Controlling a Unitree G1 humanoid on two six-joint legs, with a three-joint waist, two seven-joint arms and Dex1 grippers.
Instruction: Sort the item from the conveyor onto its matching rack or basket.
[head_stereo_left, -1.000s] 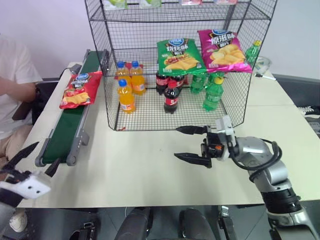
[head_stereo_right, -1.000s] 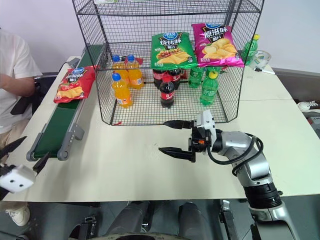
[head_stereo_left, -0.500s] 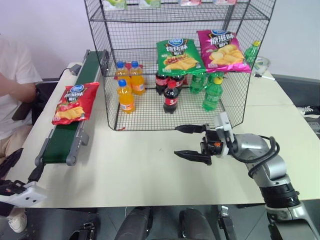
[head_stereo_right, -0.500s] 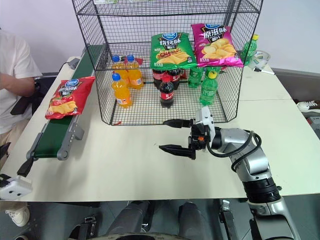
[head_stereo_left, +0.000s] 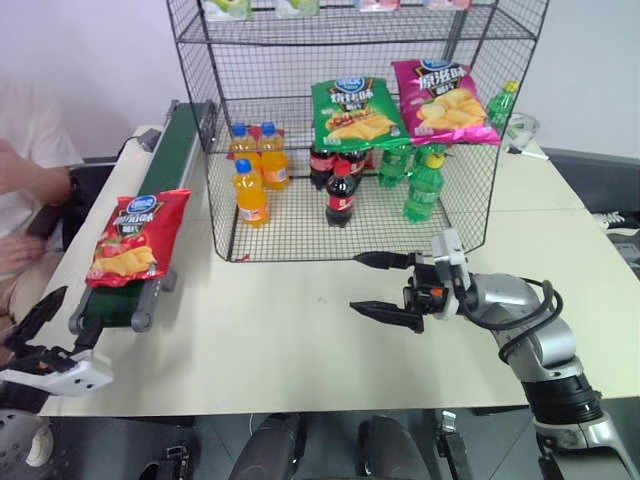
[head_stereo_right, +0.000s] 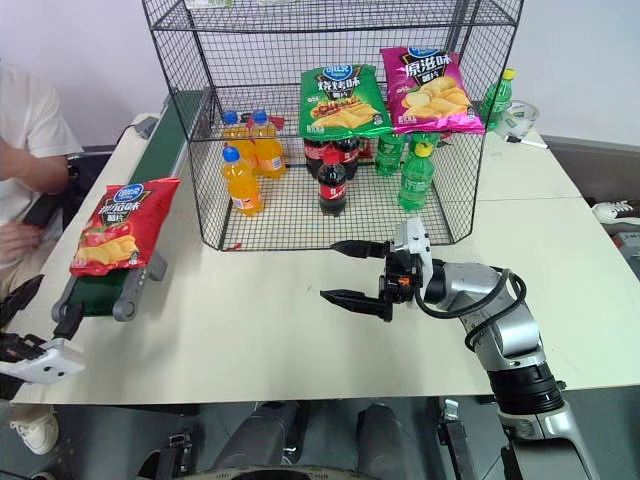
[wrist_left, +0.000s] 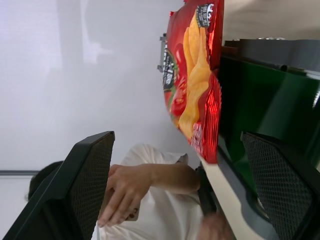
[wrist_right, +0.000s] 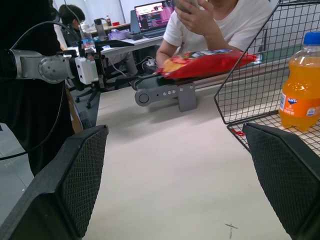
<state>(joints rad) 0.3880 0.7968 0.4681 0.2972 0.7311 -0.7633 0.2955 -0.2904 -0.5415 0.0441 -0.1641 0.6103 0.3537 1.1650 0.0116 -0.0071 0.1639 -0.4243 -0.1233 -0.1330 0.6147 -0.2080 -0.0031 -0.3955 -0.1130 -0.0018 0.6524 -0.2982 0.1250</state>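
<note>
While the red chip bag (head_stereo_left: 128, 237) lies lengthwise at the conveyor's (head_stereo_left: 160, 180) near end, the left end effector (head_stereo_left: 45, 330) waits just below it, spread wide. The right end effector (head_stereo_left: 385, 287), also spread, is far off.

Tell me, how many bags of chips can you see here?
3. A red bag lies on the near end of the green belt. A green bag and a pink bag lie side by side on a rack shelf. More may be hidden higher up.
</note>
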